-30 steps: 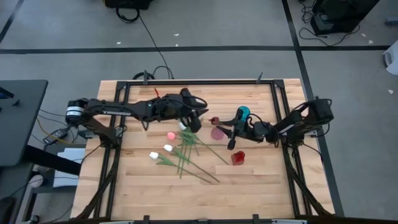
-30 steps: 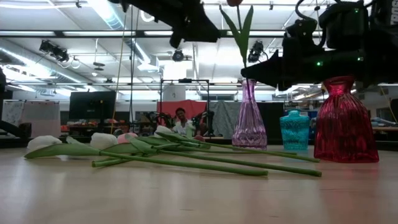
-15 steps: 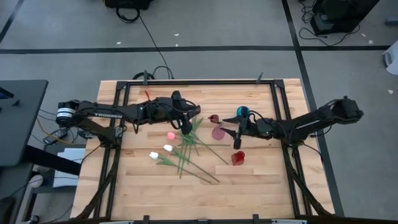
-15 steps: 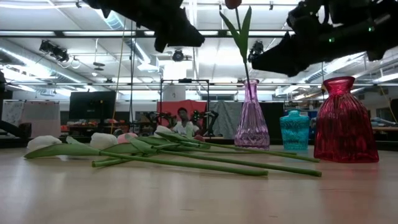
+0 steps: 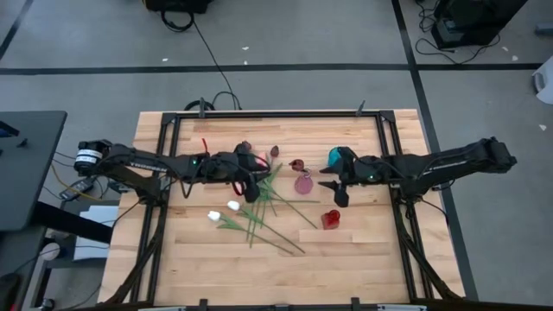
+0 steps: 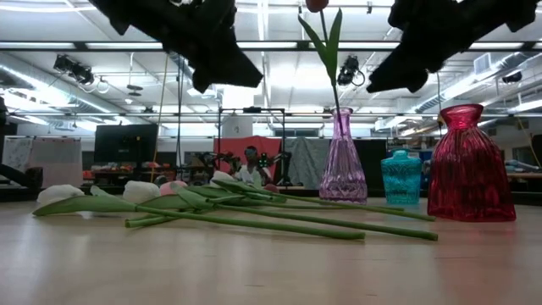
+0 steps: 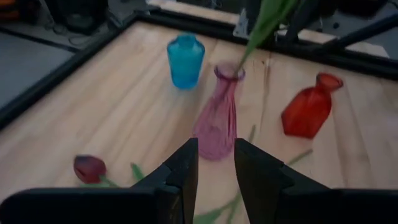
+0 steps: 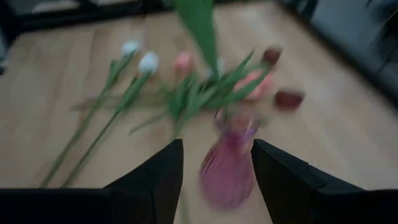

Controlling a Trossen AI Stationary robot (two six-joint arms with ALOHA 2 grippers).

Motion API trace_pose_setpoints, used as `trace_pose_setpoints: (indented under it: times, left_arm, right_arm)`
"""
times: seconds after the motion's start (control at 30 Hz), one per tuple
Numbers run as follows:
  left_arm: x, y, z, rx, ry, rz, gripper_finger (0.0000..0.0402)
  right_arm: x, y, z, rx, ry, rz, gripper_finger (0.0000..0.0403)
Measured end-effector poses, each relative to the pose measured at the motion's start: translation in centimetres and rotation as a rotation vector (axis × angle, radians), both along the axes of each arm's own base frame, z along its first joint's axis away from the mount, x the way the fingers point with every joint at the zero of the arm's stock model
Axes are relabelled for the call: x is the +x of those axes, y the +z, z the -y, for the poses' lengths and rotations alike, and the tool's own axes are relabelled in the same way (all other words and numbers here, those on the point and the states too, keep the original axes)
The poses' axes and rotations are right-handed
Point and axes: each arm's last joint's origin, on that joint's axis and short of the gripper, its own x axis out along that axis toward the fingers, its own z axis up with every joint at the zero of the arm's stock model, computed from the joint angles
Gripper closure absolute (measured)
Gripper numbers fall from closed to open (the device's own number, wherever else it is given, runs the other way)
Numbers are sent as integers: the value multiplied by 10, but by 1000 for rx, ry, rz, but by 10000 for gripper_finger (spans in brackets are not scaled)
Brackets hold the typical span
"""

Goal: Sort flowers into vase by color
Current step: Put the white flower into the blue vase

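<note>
jaws of both grippers parted, empty, above table

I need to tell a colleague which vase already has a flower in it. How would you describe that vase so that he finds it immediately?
On the wooden table, three small glass vases stand in a cluster right of the centre, beside the pile of loose flowers. Take the pink-purple vase, the one nearest that pile. Unlike the squat blue vase and the red vase, it is slim-necked and holds one upright green stem.

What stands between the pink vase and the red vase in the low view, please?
In the low view, the blue vase stands between the pink vase and the red vase.
</note>
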Motion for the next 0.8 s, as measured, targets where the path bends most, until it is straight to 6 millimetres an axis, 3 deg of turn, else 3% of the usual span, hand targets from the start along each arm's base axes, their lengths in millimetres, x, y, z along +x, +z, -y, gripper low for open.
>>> trace_pose_setpoints:
  times: [0.27, 0.6, 0.8]
  left_arm:
    - [-5, -6, 19, -10, -58, -12, 292]
    - [-4, -7, 22, -15, -72, -23, 292]
    - [-5, -7, 27, 8, -98, -27, 292]
  right_arm:
    - [8, -9, -22, 144, 92, -62, 202]
    - [45, 7, -71, 111, 100, -109, 202]
    - [68, -13, -94, 163, 43, -267, 202]
